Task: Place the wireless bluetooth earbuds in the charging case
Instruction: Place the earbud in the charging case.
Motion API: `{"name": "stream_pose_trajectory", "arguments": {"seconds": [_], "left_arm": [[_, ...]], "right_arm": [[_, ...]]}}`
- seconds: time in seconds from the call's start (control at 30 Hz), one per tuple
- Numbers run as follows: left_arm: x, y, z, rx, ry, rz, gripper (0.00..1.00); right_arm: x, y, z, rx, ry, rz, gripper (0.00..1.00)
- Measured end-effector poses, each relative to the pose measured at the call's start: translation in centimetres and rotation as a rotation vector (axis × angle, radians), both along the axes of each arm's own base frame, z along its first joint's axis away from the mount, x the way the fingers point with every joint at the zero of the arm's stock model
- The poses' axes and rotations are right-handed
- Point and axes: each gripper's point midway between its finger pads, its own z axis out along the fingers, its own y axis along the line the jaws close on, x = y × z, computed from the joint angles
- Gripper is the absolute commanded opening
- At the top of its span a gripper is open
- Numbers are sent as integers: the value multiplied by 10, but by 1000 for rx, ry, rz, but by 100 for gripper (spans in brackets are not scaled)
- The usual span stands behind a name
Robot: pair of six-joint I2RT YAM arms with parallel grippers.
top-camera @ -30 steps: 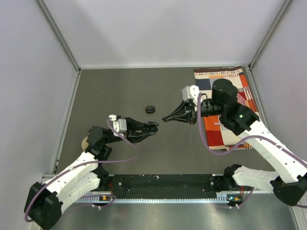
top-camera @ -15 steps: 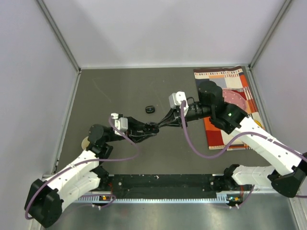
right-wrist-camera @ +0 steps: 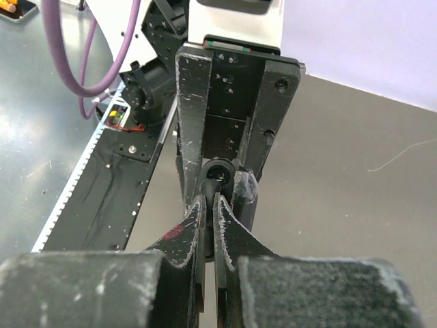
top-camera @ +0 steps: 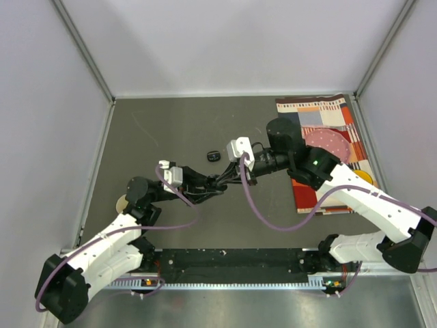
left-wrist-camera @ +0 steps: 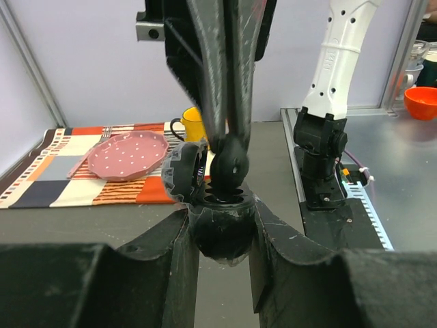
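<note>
My left gripper (top-camera: 216, 185) is shut on the black charging case (left-wrist-camera: 222, 232) and holds it upright above the table, its lid (left-wrist-camera: 181, 175) hinged open to the left. My right gripper (top-camera: 227, 180) is shut on a small black rounded earbud (left-wrist-camera: 231, 164), which sits at the case's open top, touching or just above the socket. In the right wrist view the earbud (right-wrist-camera: 217, 171) shows at my fingertips (right-wrist-camera: 199, 205), between the left gripper's fingers. Other earbuds are out of view.
A black oval pod (top-camera: 214, 156) lies on the grey table behind the grippers. A colourful mat (top-camera: 321, 119) at the right carries a pink plate (left-wrist-camera: 128, 154) and a yellow mug (left-wrist-camera: 190, 123). A tan disc (top-camera: 121, 203) lies by the left arm.
My right arm has swung left, bringing its shut fingertips from about a hand's width away to the case in my left gripper. The left gripper has barely moved.
</note>
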Motion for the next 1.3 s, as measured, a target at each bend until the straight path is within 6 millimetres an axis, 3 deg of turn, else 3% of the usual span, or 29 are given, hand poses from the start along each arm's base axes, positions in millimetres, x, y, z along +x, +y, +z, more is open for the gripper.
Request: {"name": "stream_pose_trajectory", "arguments": {"seconds": [0.8, 0.9, 1.03, 1.3], "left_arm": [[3, -2, -14, 40, 68, -7, 0], [4, -2, -16, 45, 75, 1, 0], [9, -1, -16, 40, 72, 32, 0], [14, 4, -12, 14, 41, 95, 0]], "right_arm": [[10, 18, -25, -116, -48, -49, 1], [11, 19, -26, -132, -54, -66, 3], [15, 20, -27, -139, -65, -91, 13], [20, 22, -23, -132, -93, -133, 20]]}}
